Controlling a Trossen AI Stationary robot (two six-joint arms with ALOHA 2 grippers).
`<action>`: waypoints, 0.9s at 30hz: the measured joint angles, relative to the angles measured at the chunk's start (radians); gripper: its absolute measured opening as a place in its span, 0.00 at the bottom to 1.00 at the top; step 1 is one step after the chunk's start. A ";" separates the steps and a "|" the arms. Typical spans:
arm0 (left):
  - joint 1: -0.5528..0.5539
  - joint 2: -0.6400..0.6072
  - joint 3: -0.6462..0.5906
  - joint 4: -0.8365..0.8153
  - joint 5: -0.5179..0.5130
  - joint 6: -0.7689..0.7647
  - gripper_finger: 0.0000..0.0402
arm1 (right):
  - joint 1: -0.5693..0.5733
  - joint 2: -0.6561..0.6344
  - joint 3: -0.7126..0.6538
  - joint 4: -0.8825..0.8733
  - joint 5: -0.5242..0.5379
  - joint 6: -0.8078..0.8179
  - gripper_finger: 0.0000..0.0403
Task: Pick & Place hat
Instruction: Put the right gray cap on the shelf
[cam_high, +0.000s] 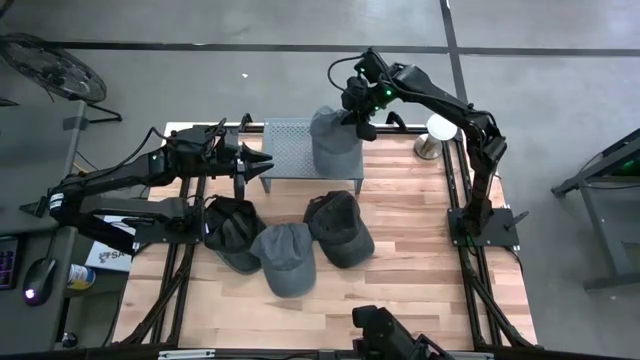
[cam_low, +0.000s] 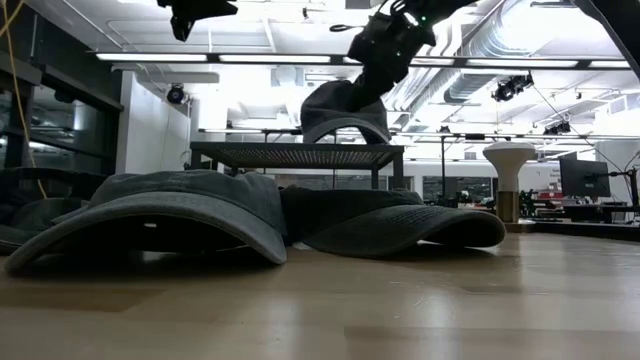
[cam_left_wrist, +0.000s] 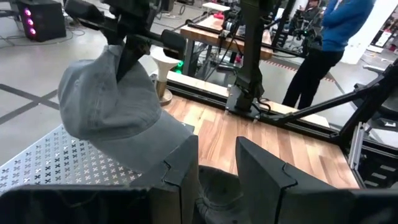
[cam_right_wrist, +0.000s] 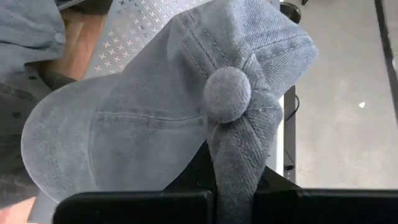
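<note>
Placing hat (cam_high: 333, 136) on rack (cam_high: 288, 148) | right tool (cam_high: 358, 120) clamped on crown | next: release | left tool (cam_high: 262, 165) beside rack, parted, empty.

A pale grey denim cap (cam_right_wrist: 155, 118) with a matching grey button is seen over a light grey metal rack (cam_high: 288, 150) punched with small crosses. Three caps are spread on the tan wooden table (cam_high: 400, 270): one mid-grey (cam_high: 285, 258), one black (cam_high: 232, 228), one charcoal (cam_high: 340, 226). A white-topped lamp (cam_high: 437, 130) is noted.
</note>
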 joint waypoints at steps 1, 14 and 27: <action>0.000 0.000 0.000 0.000 0.000 0.000 0.27 | -0.001 0.001 0.000 0.002 -0.001 -0.003 0.01; 0.000 0.000 0.000 0.000 -0.007 0.001 0.27 | -0.006 0.021 0.000 0.010 -0.020 -0.068 0.01; 0.000 0.000 0.000 0.000 -0.008 0.003 0.27 | -0.009 0.031 0.000 0.038 0.014 -0.065 0.08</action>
